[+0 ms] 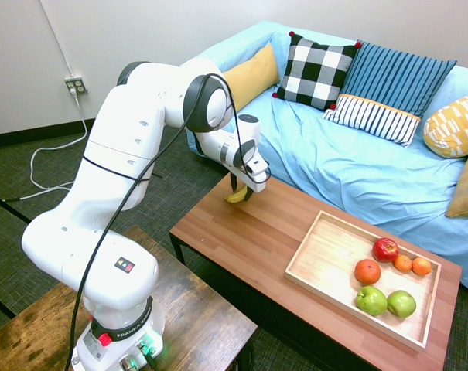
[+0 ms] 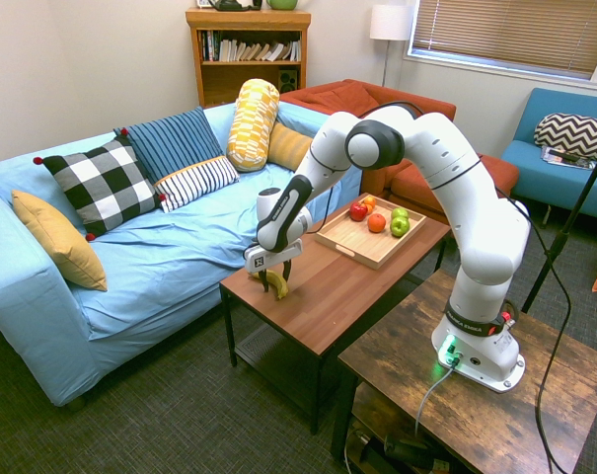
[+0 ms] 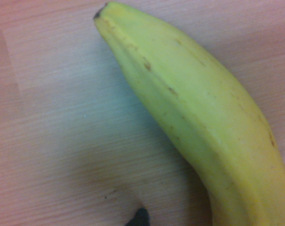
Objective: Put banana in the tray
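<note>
The yellow banana lies on the reddish-brown table near its far left end, next to the sofa. My gripper is lowered over it, open, with a finger on either side of the fruit. From the other side, the banana shows just under the gripper. In the wrist view the banana fills the frame close up, resting on the wood, its dark tip visible. The light-wood tray sits at the table's right end, well away from the gripper.
The tray holds a red apple, oranges and two green apples along its right side; its left half is bare. A blue sofa with pillows runs behind the table. Bare tabletop separates banana and tray.
</note>
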Available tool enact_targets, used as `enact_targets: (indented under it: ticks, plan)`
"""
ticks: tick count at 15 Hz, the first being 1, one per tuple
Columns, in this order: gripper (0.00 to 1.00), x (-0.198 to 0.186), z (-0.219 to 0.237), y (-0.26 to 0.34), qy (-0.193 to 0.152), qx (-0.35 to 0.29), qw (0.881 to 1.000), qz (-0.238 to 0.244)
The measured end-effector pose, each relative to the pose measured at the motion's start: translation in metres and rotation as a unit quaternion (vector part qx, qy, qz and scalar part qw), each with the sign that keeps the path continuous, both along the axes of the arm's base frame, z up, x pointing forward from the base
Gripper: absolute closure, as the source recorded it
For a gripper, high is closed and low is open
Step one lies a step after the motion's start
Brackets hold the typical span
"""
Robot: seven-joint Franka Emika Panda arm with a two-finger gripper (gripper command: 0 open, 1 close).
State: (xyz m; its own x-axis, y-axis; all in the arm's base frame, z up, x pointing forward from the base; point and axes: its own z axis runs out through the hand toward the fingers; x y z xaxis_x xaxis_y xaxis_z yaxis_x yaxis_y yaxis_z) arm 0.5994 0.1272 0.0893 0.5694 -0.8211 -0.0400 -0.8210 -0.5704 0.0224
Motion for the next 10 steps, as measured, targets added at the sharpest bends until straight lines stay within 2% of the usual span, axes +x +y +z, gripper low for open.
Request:
enact_targets:
  ticks: [7, 10]
  plan:
    - [1.0, 0.004, 0.002, -0.007, -0.003, 0.0, 1.0, -0.011]
    - [1.0, 0.011, 0.017, -0.008, -0.01, -0.002, 1.0, -0.011]
